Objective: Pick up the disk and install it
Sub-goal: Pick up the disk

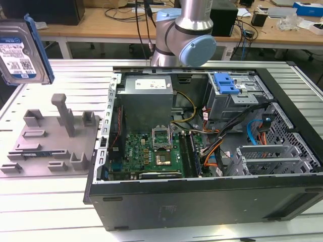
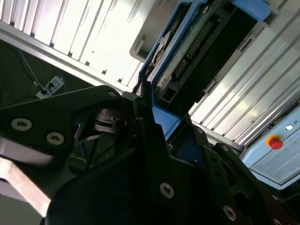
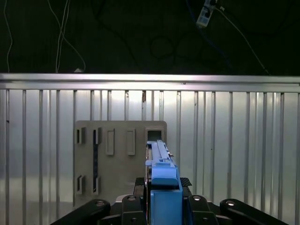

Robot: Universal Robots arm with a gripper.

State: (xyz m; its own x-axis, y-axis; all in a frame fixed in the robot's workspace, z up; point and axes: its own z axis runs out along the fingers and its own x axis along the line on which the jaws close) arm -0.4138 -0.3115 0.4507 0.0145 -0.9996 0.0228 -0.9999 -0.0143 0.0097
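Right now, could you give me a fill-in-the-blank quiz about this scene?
1. The black gripper is shut on a flat silver-grey hard drive framed by a ____ plastic carrier.
2. In the exterior view, the hard drive is held in the air at the view's ____ side, above the grey plastic holder.
3. The black metal computer case lies with its side ____, showing a green circuit board.
Missing words: blue; left; open.

The disk (image 1: 20, 55), at ten o'clock in the exterior view, is cut by the edge; the arm (image 1: 187, 35), at twelve, likewise.
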